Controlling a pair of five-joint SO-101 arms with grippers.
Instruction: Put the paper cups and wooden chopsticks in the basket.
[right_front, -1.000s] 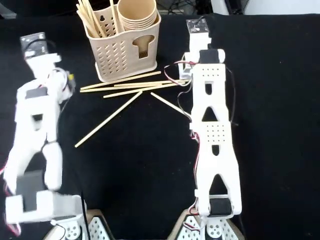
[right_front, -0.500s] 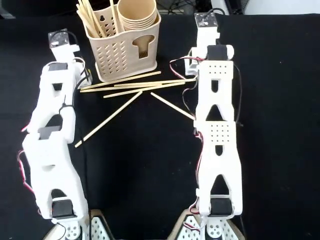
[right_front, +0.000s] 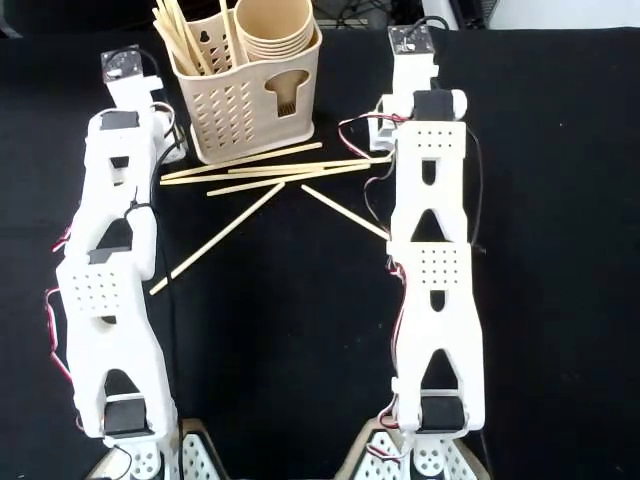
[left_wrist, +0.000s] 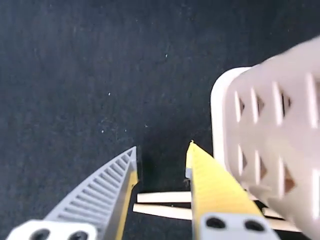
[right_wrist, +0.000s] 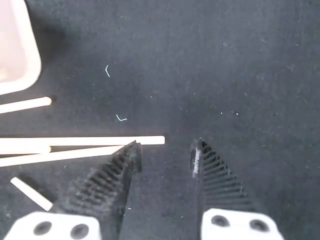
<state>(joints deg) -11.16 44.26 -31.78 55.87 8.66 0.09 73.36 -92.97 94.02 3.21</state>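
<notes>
A perforated beige basket (right_front: 255, 100) stands at the middle of the far edge of the black-covered table (right_front: 280, 340). A stack of paper cups (right_front: 272, 25) is nested in its right compartment and a bundle of upright chopsticks (right_front: 178, 38) leans in its left one. Just in front of it, several loose chopsticks (right_front: 262, 172) lie fanned across the cloth. Most run side to side, one long stick angles toward the left arm, and a shorter one slants toward the right arm. The left gripper (left_wrist: 162, 152) hangs low at the basket's front left corner, its fingers spread and empty. Its yellow-faced finger (left_wrist: 212, 190) is just beside the basket wall, and stick ends lie under the gap. The right gripper (right_wrist: 166, 147) sits at the opposite end of the fan, fingers likewise parted with nothing between them. One tip is at the end of the nearest stick; whether it touches cannot be told.
</notes>
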